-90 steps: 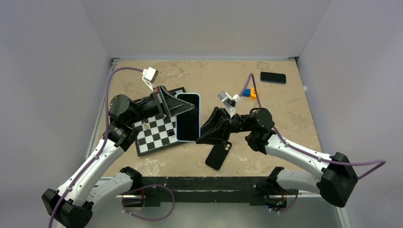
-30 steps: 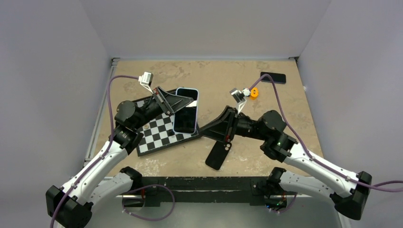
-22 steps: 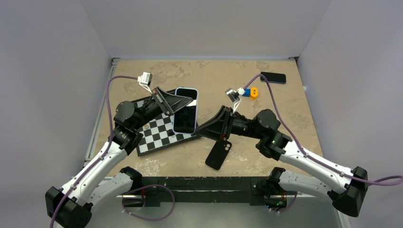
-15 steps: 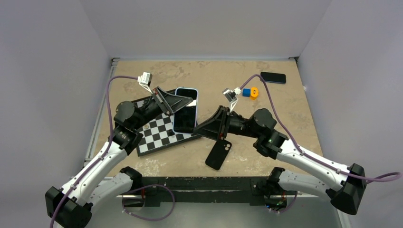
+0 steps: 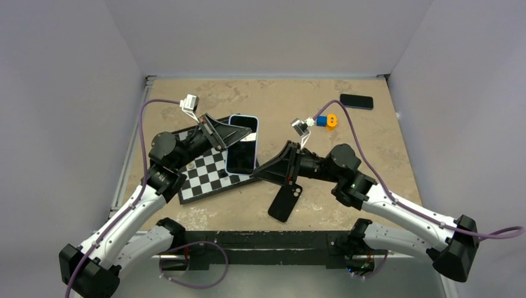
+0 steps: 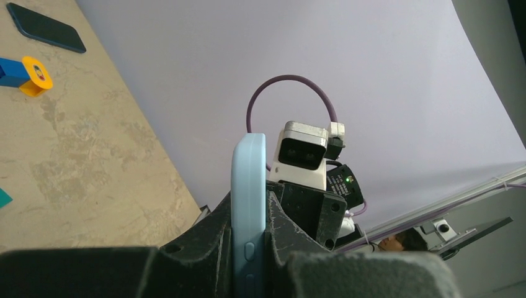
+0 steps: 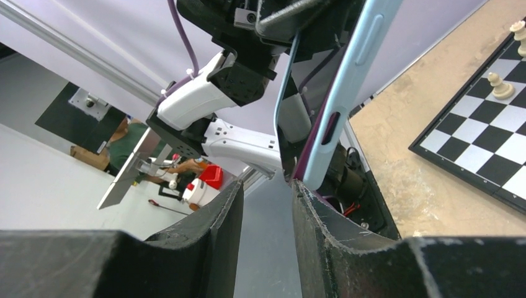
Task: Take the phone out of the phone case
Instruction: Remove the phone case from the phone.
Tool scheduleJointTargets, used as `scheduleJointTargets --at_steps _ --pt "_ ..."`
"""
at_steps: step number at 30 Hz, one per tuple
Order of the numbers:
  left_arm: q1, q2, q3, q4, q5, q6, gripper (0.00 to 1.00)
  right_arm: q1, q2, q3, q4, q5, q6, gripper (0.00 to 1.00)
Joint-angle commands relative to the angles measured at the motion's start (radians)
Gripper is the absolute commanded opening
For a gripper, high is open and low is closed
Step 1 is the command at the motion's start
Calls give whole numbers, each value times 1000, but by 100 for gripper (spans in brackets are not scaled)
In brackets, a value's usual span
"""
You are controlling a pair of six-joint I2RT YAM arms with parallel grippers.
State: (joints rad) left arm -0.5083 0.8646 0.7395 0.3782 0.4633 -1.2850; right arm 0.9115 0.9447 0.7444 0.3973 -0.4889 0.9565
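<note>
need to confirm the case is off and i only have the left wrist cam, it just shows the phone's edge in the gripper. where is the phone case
observer: the phone case is still on the phone.
operator: and the right gripper
observer: the right gripper is open, its tips at the phone's near end.
operator: what's under the phone
observer: a chessboard; seen from above, the raised phone covers its right part.
</note>
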Motion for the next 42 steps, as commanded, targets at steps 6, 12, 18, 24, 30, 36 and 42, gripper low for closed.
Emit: scheduleJointTargets --at_steps 6,12,18,24,30,36,42 --pt "-2 -16 55 90 -6 -3 0 0 14 -10 34 11 -21 39" --pt "-2 -13 46 122 3 -35 0 0 55 19 37 24 -16 39" --pt "-2 -14 16 191 1 -102 0 0 87 31 -1 85 -32 40" --pt "-2 -6 -6 276 3 -178 0 0 142 42 9 115 -41 41" --pt "-4 -5 -17 296 6 -207 0 0 194 87 13 118 -53 41" --pt "-31 6 -47 301 9 -198 0 0 273 169 103 50 -2 40" --pt "-55 2 -28 226 49 -134 0 -10 324 241 164 35 72 36"
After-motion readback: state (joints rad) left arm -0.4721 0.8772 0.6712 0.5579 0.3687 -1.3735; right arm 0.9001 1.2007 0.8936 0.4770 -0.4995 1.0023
